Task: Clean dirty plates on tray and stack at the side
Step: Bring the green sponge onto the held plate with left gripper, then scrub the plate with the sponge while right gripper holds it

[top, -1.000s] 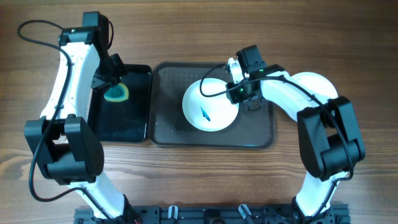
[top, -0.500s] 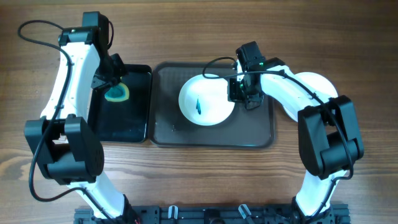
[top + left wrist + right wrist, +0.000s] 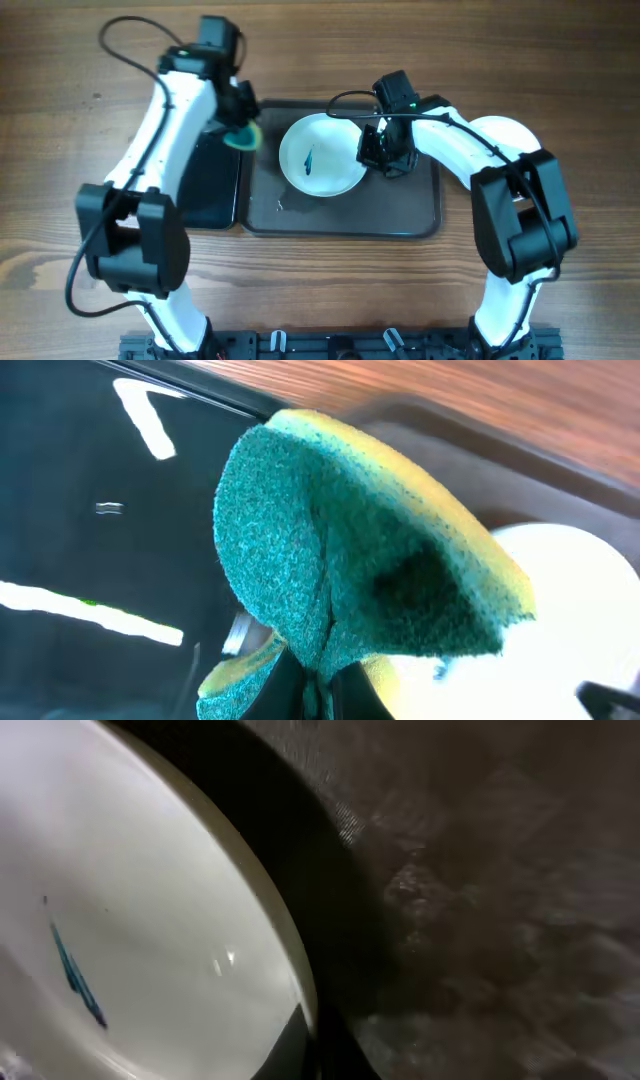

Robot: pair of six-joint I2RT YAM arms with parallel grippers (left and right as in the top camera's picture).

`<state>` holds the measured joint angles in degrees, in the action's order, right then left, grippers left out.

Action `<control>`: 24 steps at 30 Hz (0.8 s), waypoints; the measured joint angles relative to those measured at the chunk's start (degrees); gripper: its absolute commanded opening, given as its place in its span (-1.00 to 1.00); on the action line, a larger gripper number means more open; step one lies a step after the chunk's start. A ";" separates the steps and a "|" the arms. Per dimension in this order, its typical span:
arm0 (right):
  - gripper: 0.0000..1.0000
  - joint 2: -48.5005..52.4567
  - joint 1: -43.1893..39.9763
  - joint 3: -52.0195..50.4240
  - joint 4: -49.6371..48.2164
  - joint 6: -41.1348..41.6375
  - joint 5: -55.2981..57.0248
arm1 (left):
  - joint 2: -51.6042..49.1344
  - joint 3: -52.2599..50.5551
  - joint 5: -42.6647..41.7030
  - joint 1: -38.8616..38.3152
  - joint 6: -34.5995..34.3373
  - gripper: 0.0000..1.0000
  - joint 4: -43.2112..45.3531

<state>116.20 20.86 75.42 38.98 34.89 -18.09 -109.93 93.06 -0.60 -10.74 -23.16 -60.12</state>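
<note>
A robotics lab bench is indicated: a white-and-black left arm [image 3: 165, 120] and right arm [image 3: 470, 150] are mounted on a black rail [image 3: 330, 345] at the edge of a wooden table [image 3: 60, 300]. Cables [image 3: 125, 22] are left exposed, and a tray [image 3: 420, 215] and a black tray [image 3: 200, 200] are laid out.

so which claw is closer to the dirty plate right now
Right. The right claw sits on the plate's right rim, apparently gripping it; the left claw, holding the sponge, hangs just off the plate's left edge.
</note>
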 measured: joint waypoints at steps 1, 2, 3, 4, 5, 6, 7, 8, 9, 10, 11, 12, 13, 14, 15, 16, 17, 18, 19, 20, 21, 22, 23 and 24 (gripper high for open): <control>-0.92 0.20 -0.04 0.02 -0.24 0.00 -0.81 | 0.00 -0.92 -0.90 -1.88 -0.35 -0.92 1.09; -0.91 0.31 -0.07 0.04 -0.46 0.00 -1.36 | 0.00 -1.42 -1.16 -2.91 -0.39 -0.92 1.81; -0.91 0.52 -0.11 0.09 -0.74 0.00 -2.08 | -0.04 -1.90 -1.46 -4.28 -0.55 -0.92 2.93; -0.91 0.68 -0.11 0.13 -0.90 -0.02 -2.62 | -0.24 -2.08 -1.70 -5.35 -0.61 -0.92 3.58; -0.91 0.81 -0.11 0.17 -0.96 -0.02 -3.13 | -0.55 -2.12 -1.92 -6.25 -0.68 -0.92 3.96; -0.91 0.87 -0.11 0.17 -1.05 -0.02 -3.56 | -1.20 -2.16 -2.32 -7.96 -0.81 -0.92 4.52; -0.91 0.92 -0.11 0.17 -1.09 -0.02 -3.78 | -1.68 -2.16 -2.47 -8.79 -0.83 -0.92 4.85; -0.91 0.92 -0.11 0.17 -1.09 -0.04 -4.00 | -2.47 -2.16 -2.60 -10.10 -1.09 -0.92 5.16; -0.91 0.92 -0.11 0.17 -1.09 -0.02 -4.02 | -3.28 -2.16 -2.75 -11.21 -1.27 -0.92 5.55; -0.91 0.92 -0.11 0.17 -1.09 -0.02 -4.07 | -4.13 -2.21 -2.78 -12.15 -1.42 -0.92 5.90; -0.91 0.92 -0.11 0.17 -1.11 -0.04 -4.17 | -5.01 -2.21 -2.95 -12.96 -1.51 -0.92 6.21; -0.91 0.92 -0.11 0.17 -1.11 -0.02 -4.22 | -5.73 -2.23 -2.97 -13.53 -1.62 -0.92 6.38; -0.91 0.92 -0.11 0.17 -1.14 -0.04 -4.22 | -6.60 -2.27 -2.99 -14.05 -1.62 -0.92 6.47; -0.91 0.92 -0.11 0.17 -1.14 -0.02 -4.24 | -7.21 -2.38 -2.99 -14.32 -1.64 -0.93 6.45; -0.91 0.92 -0.11 0.17 -1.14 -0.04 -4.26 | -7.82 -2.51 -3.02 -14.47 -1.64 -0.92 6.43; -0.92 0.92 -0.11 0.17 -1.14 -0.04 -4.28 | -8.33 -2.58 -3.02 -14.49 -1.64 -0.92 6.43; -0.91 0.92 -0.11 0.17 -1.14 -0.04 -4.37 | -8.74 -2.58 -2.99 -14.47 -1.64 -0.92 6.45; -0.92 0.94 -0.11 0.17 -1.14 -0.04 -4.39 | -9.11 -2.58 -2.97 -14.40 -1.64 -0.92 6.62; -0.91 0.94 -0.11 0.17 -1.14 -0.04 -4.39 | -9.44 -2.58 -2.95 -14.38 -1.64 -0.92 6.91; -0.91 0.94 -0.11 0.17 -1.14 -0.04 -4.42 | -9.79 -2.58 -2.91 -14.38 -1.64 -0.92 7.30; -0.91 0.96 -0.09 0.17 -1.14 -0.04 -4.42 | -10.19 -2.58 -2.71 -14.38 -1.64 -0.92 7.69; -0.91 0.96 -0.04 0.17 -1.14 -0.04 -4.42 | -10.64 -2.58 -2.58 -14.38 -1.64 -0.92 7.91; -0.92 0.96 -0.04 0.17 -1.16 -0.04 -4.42 | -11.06 -2.58 -2.43 -14.38 -1.64 -0.92 8.02; -0.91 0.96 -0.04 0.17 -1.16 -0.04 -4.42 | -11.32 -2.58 -2.38 -14.38 -1.64 -0.92 8.11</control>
<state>117.16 20.82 75.59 37.82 34.85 -22.50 -121.25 90.48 -2.98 -25.12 -24.80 -52.01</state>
